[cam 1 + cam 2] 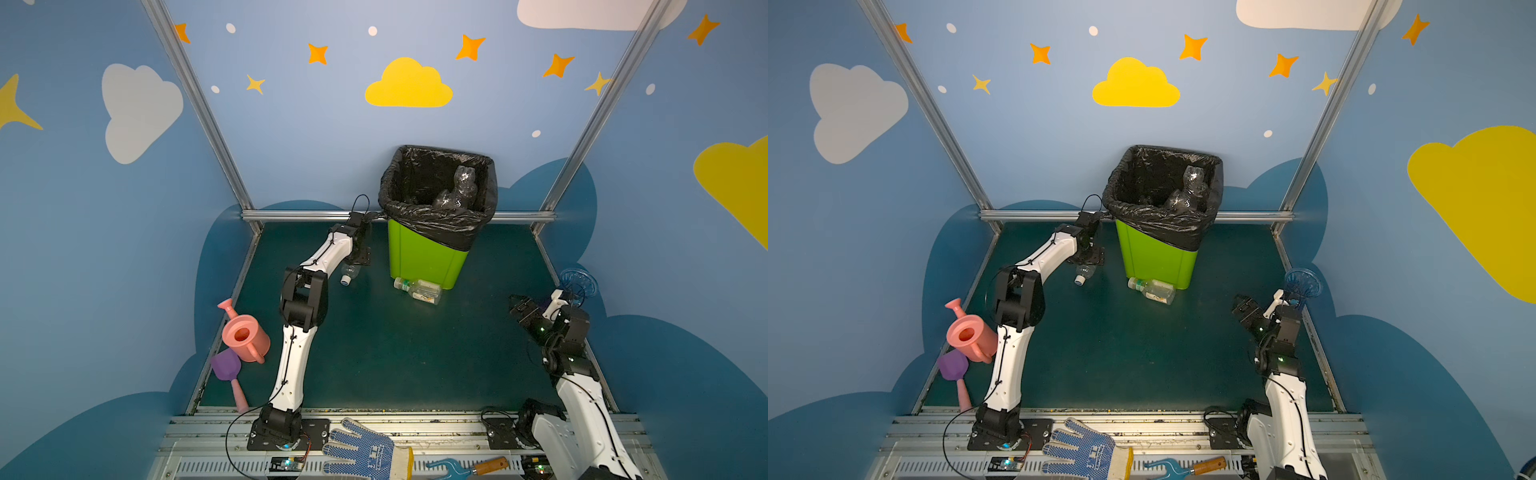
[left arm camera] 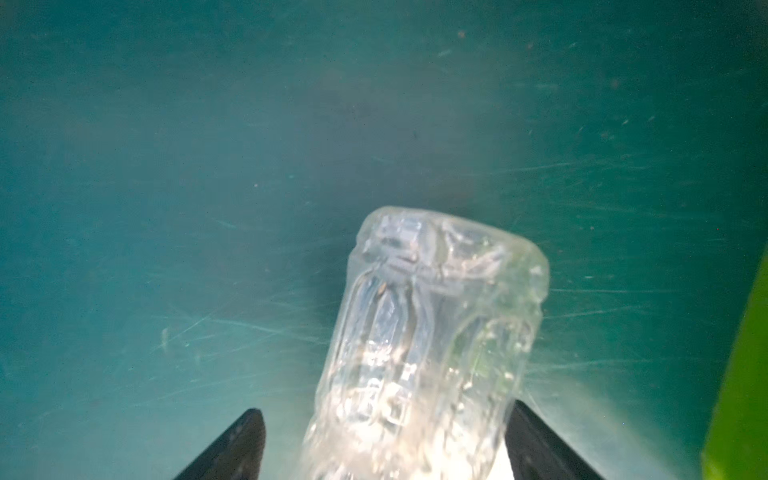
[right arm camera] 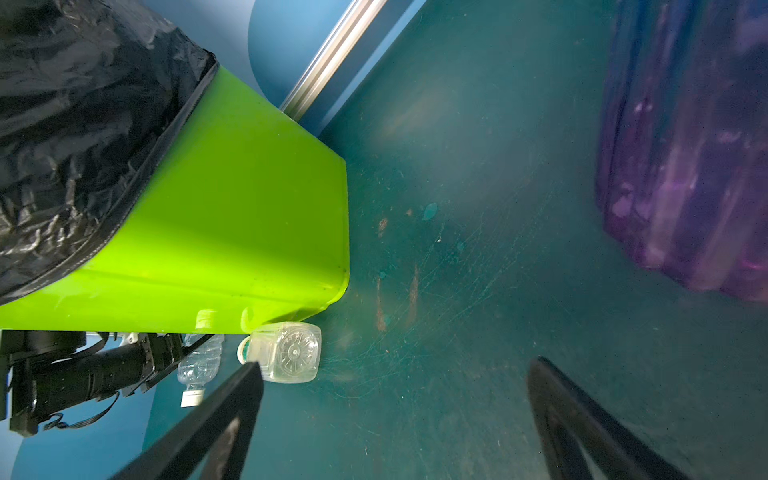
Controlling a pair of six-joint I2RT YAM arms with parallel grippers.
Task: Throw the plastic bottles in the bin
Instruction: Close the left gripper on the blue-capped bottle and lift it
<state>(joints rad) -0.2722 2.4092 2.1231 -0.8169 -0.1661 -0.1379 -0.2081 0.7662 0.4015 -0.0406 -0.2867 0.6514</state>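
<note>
A clear plastic bottle [image 1: 350, 272] [image 1: 1084, 272] with a pale cap lies on the green mat left of the bin [image 1: 424, 257] [image 1: 1154, 257]. My left gripper [image 1: 358, 262] [image 2: 384, 409] is down over it, jaws astride its body [image 2: 428, 332]. One finger [image 2: 540, 440] touches the bottle; a gap shows beside the other [image 2: 232, 449]. One more bottle lies against the bin's front. Clear bottles [image 1: 461, 191] [image 1: 1190, 189] lie inside the black liner. My right gripper [image 1: 521, 307] [image 1: 1244, 305] [image 3: 395, 363] hangs open and empty at the right.
A blue-purple vase [image 1: 577, 282] [image 3: 685, 166] stands close behind the right gripper at the mat's right edge. A pink watering can [image 1: 245, 336] and a purple shovel [image 1: 226, 365] lie left of the left arm. A dotted glove [image 1: 361, 449] and a hand fork [image 1: 469, 467] rest on the front rail.
</note>
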